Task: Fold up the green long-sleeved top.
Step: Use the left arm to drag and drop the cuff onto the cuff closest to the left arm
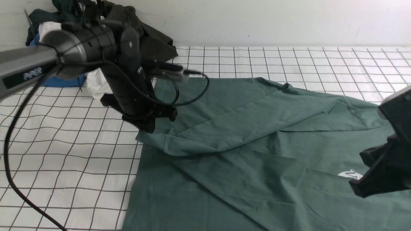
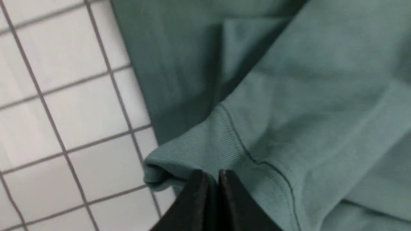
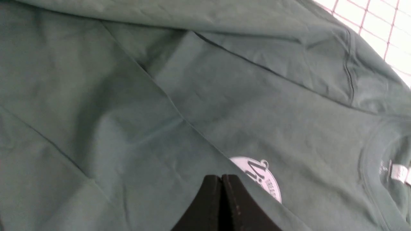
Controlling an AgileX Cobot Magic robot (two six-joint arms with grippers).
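Observation:
The green long-sleeved top [image 1: 257,144] lies spread and creased over the checked table, its white oval logo [image 1: 350,175] near the right. One sleeve is drawn across the body. My left gripper [image 1: 146,126] stands at the top's left edge, shut on the ribbed sleeve cuff [image 2: 199,150]; the left wrist view has the cuff bunched at the closed left gripper [image 2: 210,175]. At the right edge of the front view, my right gripper [image 1: 354,187] hovers well above the chest. Its tips [image 3: 221,178] are pressed together beside the logo [image 3: 257,176] and a fold, holding nothing that I can see.
A heap of dark garments [image 1: 144,32] sits at the back left against the wall, with white cloth [image 1: 96,83] and a blue item [image 1: 67,81] beside it. The left arm's cable [image 1: 192,93] loops over the top. Checked table cloth [image 1: 64,144] shows on the left.

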